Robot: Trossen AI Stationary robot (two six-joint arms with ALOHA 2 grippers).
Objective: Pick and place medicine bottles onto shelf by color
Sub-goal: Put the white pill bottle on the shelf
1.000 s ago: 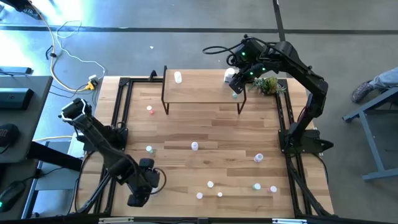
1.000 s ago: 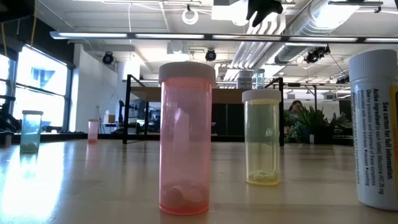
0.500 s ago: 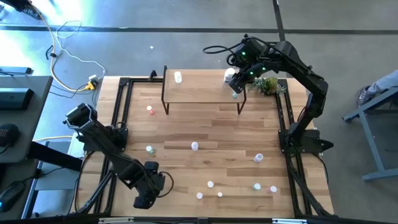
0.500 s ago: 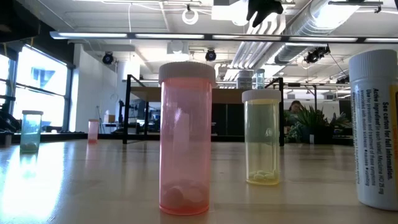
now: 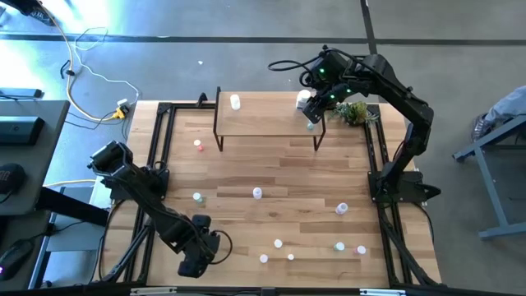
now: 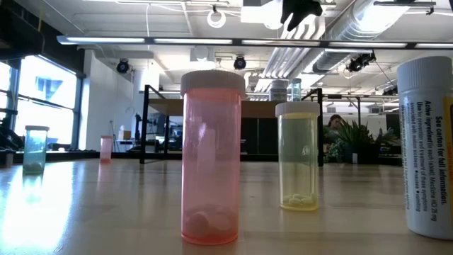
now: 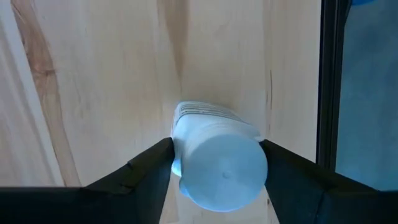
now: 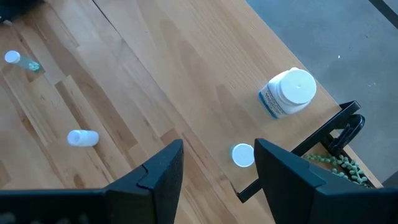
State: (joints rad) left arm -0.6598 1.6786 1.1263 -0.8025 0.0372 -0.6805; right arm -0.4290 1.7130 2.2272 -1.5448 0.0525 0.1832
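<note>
Nearest, at the table's front-left corner, the left gripper (image 7: 214, 171) is down low w/ a white-capped bottle (image 7: 217, 162) between its fingers (image 7: 143, 171). Both fingers sit against the bottle's sides, pinching it; bottle is white w/ a ribbed cap edge, cap facing the wrist cam, right by the black frame rail (image 7: 328, 93).

Front of the table (image 5: 271, 164): loose bottles standing apart. In the low view a pink see-through bottle (image 6: 211, 157) w/ white cap is closest, then a yellow one (image 6: 299, 156) w/ pills at the bottom, and a big white labelled bottle (image 6: 430, 145) at the edge. A green-tinted one (image 6: 35, 149) sits farther off.

Far end: the shelf (image 5: 267, 115), light wood on black legs, w/ a white bottle (image 5: 236, 102) near one end. The right gripper (image 5: 309, 107) hangs over the other end, fingers (image 8: 155, 177) spread, nothing between them. Below it are a fat white bottle (image 8: 287, 93) and a small capped bottle (image 8: 243, 155). Green plant sprig (image 5: 355, 112) just beside the shelf.
</note>
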